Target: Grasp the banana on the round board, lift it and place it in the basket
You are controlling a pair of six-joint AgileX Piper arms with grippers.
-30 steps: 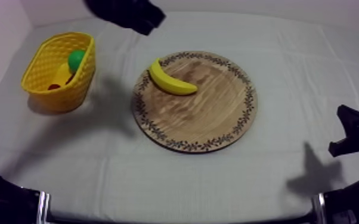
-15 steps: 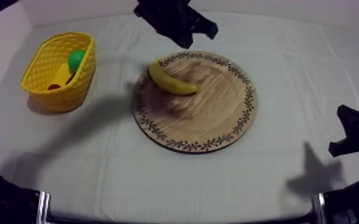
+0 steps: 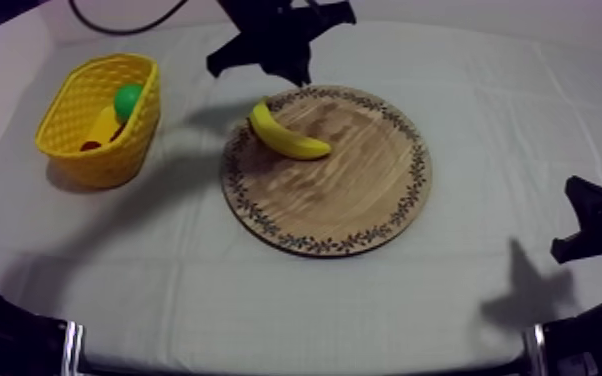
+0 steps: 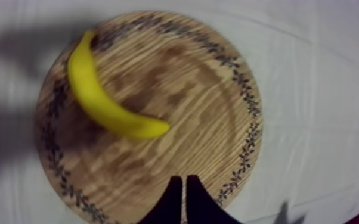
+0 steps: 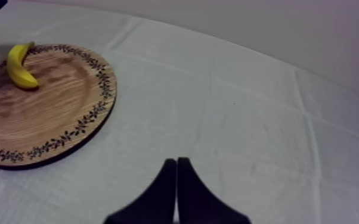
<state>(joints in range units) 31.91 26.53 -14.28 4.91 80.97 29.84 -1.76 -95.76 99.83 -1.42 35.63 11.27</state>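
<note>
Table: grey-white creased cloth (image 3: 295, 300) spread over the flat top
Wall: plain pale wall (image 5: 265, 24) meeting the cloth's far edge
Light: soft grey shadows (image 3: 530, 295) on the cloth

Board (image 3: 355, 205) bare round banana (image 3: 287, 136) — basket (image 3: 105, 155) well apart, rm inside.

The table (image 3: 265, 300) bears 2 things directly: the yellow basket (image 3: 80, 130) and, apart from it, the wooden board (image 3: 345, 200).

Robot lab bench: cloth-covered table (image 3: 295, 300), plain pale wall (image 5: 265, 24) on the far side, black robot arm (image 3: 595, 225) at right.
</note>
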